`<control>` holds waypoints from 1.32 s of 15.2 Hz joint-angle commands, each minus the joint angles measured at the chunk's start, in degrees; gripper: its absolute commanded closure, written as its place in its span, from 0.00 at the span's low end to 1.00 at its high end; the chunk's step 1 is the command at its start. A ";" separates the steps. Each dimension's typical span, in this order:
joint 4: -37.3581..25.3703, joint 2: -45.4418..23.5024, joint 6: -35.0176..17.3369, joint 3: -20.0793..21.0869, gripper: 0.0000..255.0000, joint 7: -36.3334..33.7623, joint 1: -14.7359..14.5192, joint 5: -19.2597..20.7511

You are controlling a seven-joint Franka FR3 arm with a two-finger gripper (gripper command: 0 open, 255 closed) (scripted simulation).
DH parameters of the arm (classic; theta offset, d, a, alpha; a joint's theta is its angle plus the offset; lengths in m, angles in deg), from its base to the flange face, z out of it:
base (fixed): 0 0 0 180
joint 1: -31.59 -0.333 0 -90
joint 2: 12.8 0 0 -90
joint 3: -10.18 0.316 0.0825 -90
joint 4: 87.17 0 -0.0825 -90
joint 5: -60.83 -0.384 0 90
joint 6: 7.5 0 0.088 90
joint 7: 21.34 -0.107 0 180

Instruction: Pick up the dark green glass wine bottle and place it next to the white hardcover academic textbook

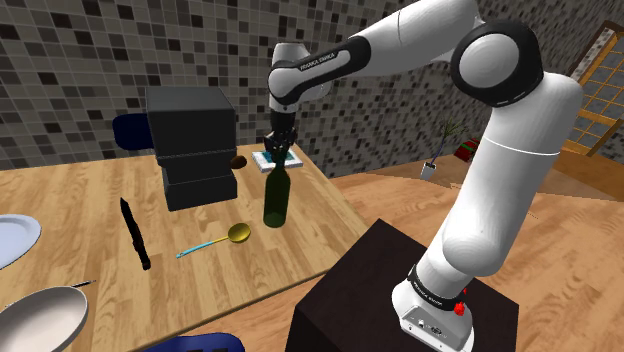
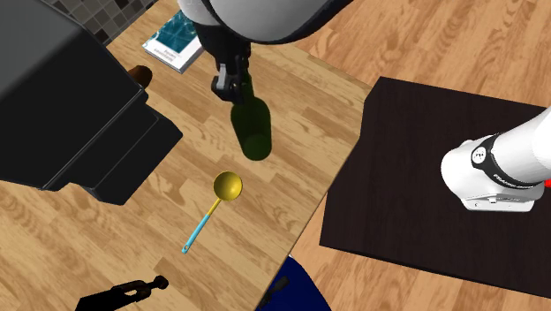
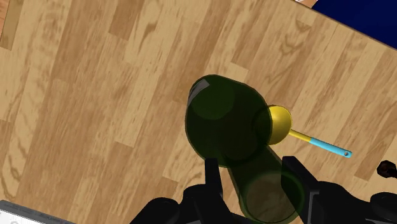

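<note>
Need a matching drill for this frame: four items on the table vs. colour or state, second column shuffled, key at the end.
Column one
1. wine bottle
2. spoon
3. knife
4. book

Column two
A. all black, lying flat on the table
B. teal and white cover, lying flat
C. dark green, upright, neck in the pincer
D. yellow bowl, light blue handle

Pairs: 1-C, 2-D, 3-A, 4-B
</note>
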 commanded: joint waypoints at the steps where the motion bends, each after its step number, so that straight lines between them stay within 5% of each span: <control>1: -0.76 0.71 1.46 0.05 1.00 -0.22 -0.08 0.05; 20: -10.98 4.40 15.36 -0.01 1.00 -0.82 -0.04 0.35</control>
